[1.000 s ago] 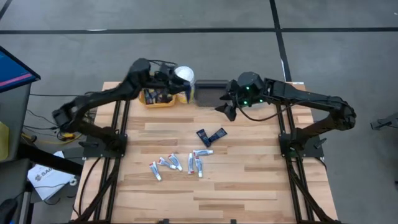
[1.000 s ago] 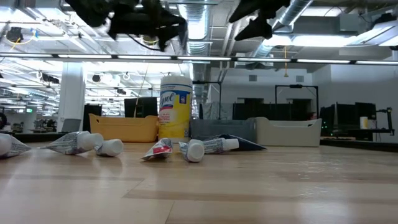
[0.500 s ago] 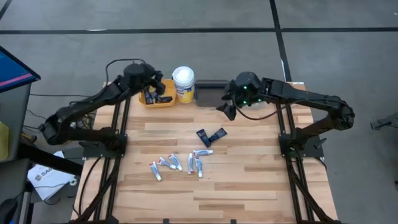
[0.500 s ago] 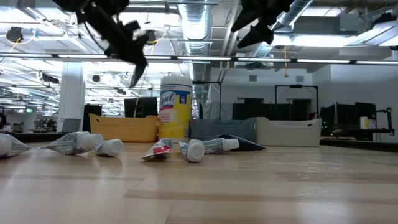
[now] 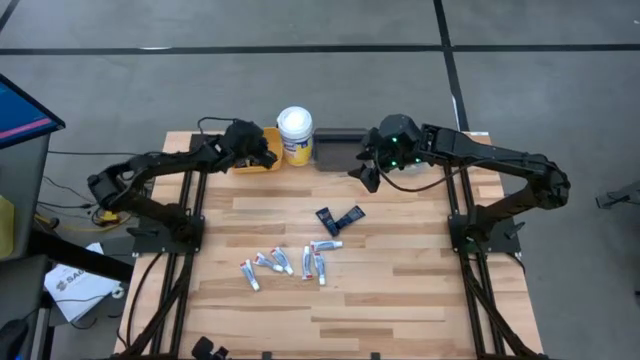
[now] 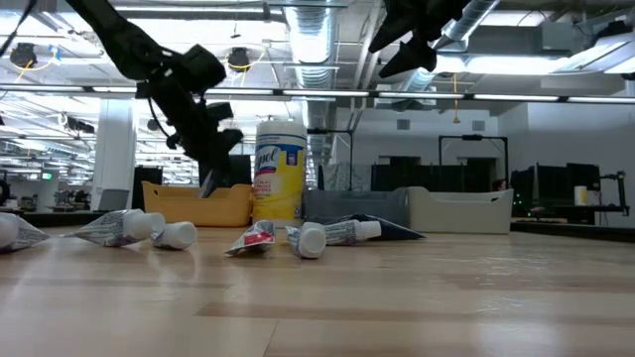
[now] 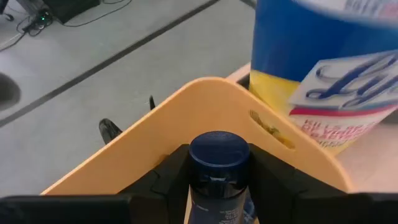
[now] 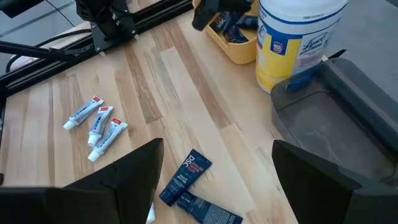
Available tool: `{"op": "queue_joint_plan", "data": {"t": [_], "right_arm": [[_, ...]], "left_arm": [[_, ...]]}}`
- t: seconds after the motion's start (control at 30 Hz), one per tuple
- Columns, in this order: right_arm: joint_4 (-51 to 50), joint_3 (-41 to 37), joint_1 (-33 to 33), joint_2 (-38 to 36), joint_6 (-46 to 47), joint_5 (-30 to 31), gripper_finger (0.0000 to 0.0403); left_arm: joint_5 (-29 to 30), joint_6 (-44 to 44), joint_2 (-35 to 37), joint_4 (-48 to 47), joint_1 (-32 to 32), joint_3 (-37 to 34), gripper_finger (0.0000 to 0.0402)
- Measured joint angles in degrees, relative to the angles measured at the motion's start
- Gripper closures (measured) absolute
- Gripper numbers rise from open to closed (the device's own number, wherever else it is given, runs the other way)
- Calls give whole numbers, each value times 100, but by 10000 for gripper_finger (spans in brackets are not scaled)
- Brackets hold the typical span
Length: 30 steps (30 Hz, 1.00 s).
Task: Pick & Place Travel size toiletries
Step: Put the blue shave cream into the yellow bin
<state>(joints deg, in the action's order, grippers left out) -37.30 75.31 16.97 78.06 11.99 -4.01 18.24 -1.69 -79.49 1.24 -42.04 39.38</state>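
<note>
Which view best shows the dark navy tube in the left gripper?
The left wrist view: the navy tube fills the foreground in the left gripper, above the yellow bin. High and low views show only the arm there; the right wrist view shows nothing clear.

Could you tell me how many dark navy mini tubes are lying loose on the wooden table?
2. One navy tube lies mid-table; the second navy tube lies beside it, toward the right arm. More sit in the yellow bin, partly hidden, and the left gripper holds another.
</note>
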Motion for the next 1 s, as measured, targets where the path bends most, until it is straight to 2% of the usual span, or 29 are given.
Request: {"op": "queue_joint_plan", "data": {"t": [0.13, 0.27, 0.43, 0.53, 0.67, 0.77, 1.0], "right_arm": [[-3, 0, 0, 0, 2, 0, 110], [-50, 0, 2, 0, 65, 2, 110], [-424, 1, 40, 0, 160, 215, 110], [-547, -110, 46, -2, 162, 323, 110], [-634, -244, 46, 4, 222, 322, 110], [-613, -349, 21, 0, 219, 321, 110], [-597, -516, -17, 2, 216, 277, 110]], "left_arm": [[4, 273, -203, 77, 0, 2, 255], [-128, 297, -134, 57, 17, 2, 204], [-418, 259, 470, -111, 47, 2, 119], [-868, 247, 1013, -309, 246, 2, 88], [-2037, 412, 1537, -211, 831, 6, 82], [-2824, 684, 1522, -25, 1360, 11, 92], [-3442, 1073, 368, 918, 2188, 13, 91]]}}
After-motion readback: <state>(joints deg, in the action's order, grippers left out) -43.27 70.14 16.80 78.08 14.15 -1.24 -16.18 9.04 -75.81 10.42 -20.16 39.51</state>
